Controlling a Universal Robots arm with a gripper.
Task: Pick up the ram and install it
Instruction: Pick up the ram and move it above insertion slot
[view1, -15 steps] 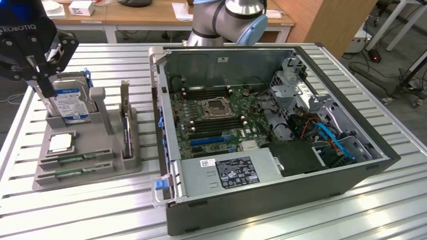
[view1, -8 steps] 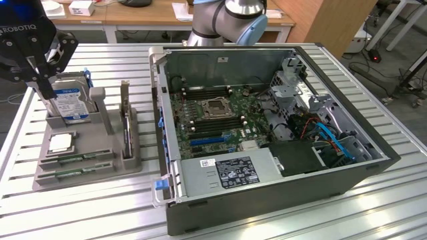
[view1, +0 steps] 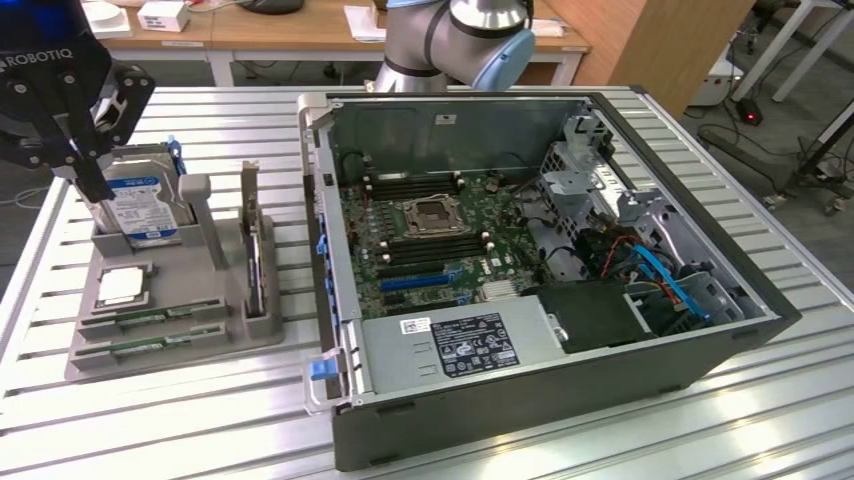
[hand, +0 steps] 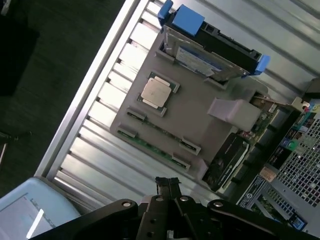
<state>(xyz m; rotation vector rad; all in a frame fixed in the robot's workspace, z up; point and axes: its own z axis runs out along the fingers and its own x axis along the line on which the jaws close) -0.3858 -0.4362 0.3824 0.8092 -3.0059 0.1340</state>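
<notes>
Exterior view: The gripper (view1: 94, 186), black, hangs with its fingers pressed together and nothing between them. It is at the exterior view's left, by the near edge of a grey fixture tray (view1: 200, 335) on the slatted table (view1: 160, 420). Upright in the tray stands a hard drive (view1: 140, 207) with a blue-white label. Nearer the camera lies a square processor (view1: 120, 285). Along the tray's front edge one ram stick (view1: 154, 319) and a second ram stick (view1: 147, 346) stand on edge in parallel slots, both apart from the gripper. To the exterior view's right the computer case (view1: 534, 400) lies open, exposing the motherboard (view1: 427, 240).

Wrist view: The gripper (hand: 167, 181) is closed and empty above the table slats (hand: 100, 165), clear of the tray (hand: 195, 125). The ram stick (hand: 164, 131) and second ram stick (hand: 152, 147) sit in their slots between the gripper and the processor (hand: 156, 92); beyond that is the hard drive (hand: 200, 59).
</notes>
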